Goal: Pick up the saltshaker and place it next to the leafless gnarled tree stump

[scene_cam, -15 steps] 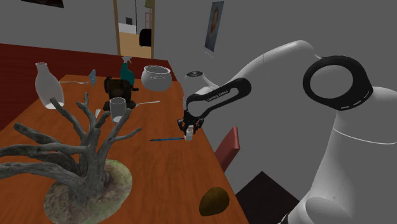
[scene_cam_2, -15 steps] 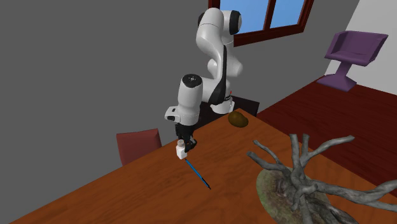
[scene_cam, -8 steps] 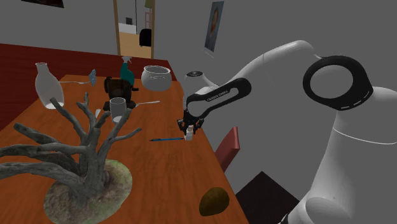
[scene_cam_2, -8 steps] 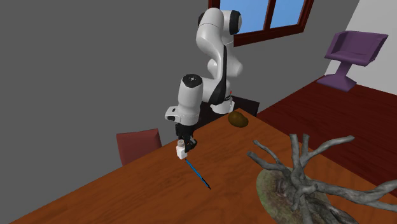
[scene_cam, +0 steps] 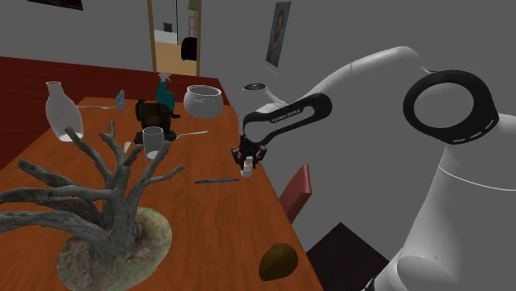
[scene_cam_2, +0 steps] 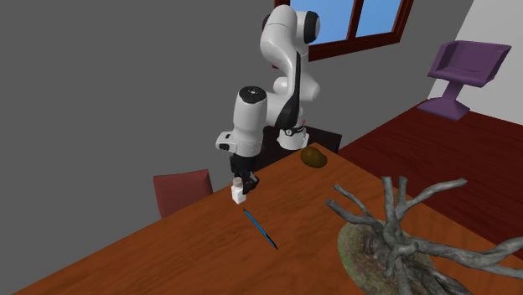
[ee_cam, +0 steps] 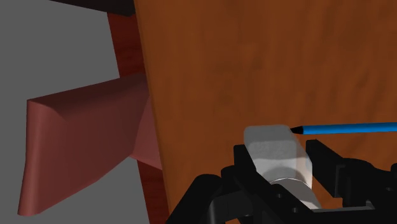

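The saltshaker (scene_cam: 247,169), a small white bottle, hangs just above the wooden table (scene_cam: 215,231) near its edge by the red chair. My gripper (scene_cam: 246,163) points down and is shut on the saltshaker. In the wrist view the black fingers (ee_cam: 247,167) clasp the pale saltshaker (ee_cam: 278,151) on both sides. The second exterior view shows the gripper (scene_cam_2: 239,188) with the saltshaker (scene_cam_2: 238,195) under it. The grey leafless tree stump (scene_cam: 103,219) stands on a mossy base at the shoulder view's lower left, well away from the gripper; the same stump (scene_cam_2: 402,239) is in the second exterior view.
A blue pen (scene_cam: 217,180) lies on the table just beside the shaker. Farther back stand a white cup (scene_cam: 153,140), a white bowl (scene_cam: 203,100), a teal bottle (scene_cam: 165,91) and a white vase (scene_cam: 62,112). A brown lump (scene_cam: 279,260) lies near the stand. A red chair (scene_cam: 298,192) adjoins the table edge.
The gripper has risen a little with the saltshaker clasped in it, and the arm's wrist has lifted. The pen and the other things have stayed put.
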`<state>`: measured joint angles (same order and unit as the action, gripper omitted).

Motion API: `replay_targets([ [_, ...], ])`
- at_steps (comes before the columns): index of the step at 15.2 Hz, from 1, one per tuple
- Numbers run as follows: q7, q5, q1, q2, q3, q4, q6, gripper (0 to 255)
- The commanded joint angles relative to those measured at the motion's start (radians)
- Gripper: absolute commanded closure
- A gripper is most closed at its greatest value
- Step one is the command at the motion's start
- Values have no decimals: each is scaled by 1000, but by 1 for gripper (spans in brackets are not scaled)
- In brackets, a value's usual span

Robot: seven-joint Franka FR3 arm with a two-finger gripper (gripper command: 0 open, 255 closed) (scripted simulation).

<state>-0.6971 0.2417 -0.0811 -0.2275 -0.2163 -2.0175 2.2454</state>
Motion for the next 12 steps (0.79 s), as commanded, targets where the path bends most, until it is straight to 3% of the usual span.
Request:
replay_targets([
  [1, 7, -8, -1, 14, -2, 11, -25, 255],
  [12, 43, -42, -4, 80, -10, 80, -154, 255],
])
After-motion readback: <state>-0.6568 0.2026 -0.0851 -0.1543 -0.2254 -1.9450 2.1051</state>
